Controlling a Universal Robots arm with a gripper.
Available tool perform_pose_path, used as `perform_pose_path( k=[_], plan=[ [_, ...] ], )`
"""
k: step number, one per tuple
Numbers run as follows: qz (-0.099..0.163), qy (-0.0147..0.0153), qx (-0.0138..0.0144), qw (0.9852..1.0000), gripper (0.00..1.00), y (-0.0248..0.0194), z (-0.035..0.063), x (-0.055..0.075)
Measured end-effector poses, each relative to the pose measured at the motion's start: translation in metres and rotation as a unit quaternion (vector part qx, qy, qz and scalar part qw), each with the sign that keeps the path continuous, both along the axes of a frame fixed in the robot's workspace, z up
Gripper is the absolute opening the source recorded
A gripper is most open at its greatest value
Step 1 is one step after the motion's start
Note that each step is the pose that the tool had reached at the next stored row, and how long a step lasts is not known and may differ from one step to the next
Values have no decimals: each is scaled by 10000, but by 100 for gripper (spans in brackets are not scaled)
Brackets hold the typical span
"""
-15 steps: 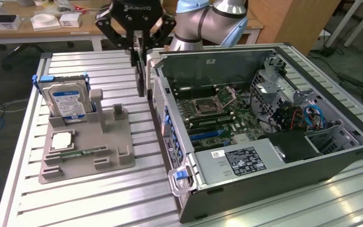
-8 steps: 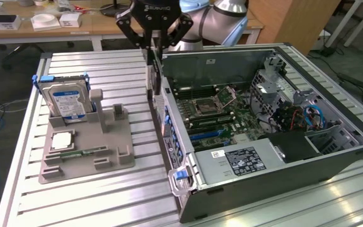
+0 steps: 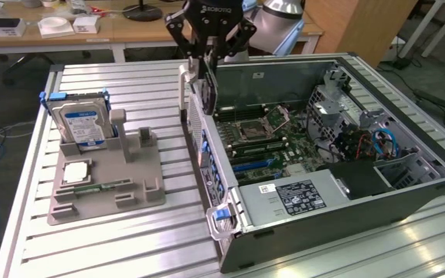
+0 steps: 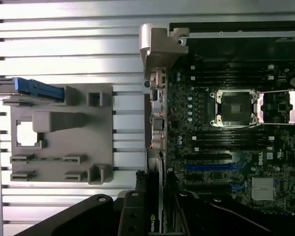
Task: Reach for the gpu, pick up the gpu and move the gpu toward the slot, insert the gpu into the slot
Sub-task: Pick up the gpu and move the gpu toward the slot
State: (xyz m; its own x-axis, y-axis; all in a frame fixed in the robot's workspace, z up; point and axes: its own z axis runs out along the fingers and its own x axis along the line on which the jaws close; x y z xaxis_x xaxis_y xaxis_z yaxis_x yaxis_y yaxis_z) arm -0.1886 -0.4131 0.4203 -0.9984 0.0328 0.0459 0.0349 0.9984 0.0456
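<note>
You had little room at the fingers (image 3: 209,65). The near wall of the open, dark grey metal computer case (image 3: 323,229) ran just below them, and its silver handle (image 4: 155,44) sat at the far end of that same wall. On one side of the fingers, the ribbed aluminium counter (image 3: 130,243) lay bare as far as the grey plastic parts holder (image 3: 106,185), well apart from them. On the other side, the case stood open, with free space above the green motherboard (image 3: 269,133).

The fingers were clamped on the thin, flat, dark rectangular gpu (image 3: 209,87). It hung on edge between them, with its pale metal end bracket (image 3: 183,92) on the counter side. You saw the gpu up at the case wall, not seated in the board. A long blue slot (image 4: 209,167) lay on the motherboard near the fingers, on the case side and apart from the card.

In the wrist view the gpu showed only as an edge-on sliver between the black fingers, cut off by the frame. You could not tell whether its lower edge touched the case wall. The silver hard drive with a blue label (image 3: 83,124) stood upright in the holder, well away from the fingers.
</note>
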Motion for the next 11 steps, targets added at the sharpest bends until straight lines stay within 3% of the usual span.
perform_pose_path(
  k=[2, 3, 6, 11],
  plan=[
    [0, 47, -67, 10000, 26, 0, 1, 65],
    [-1, 66, -84, 9999, 26, 0, 1, 98],
    [0, 111, -90, 9999, 26, 0, 2, 212],
    [1, 150, -92, 9998, 26, 0, 3, 399]
  ],
)
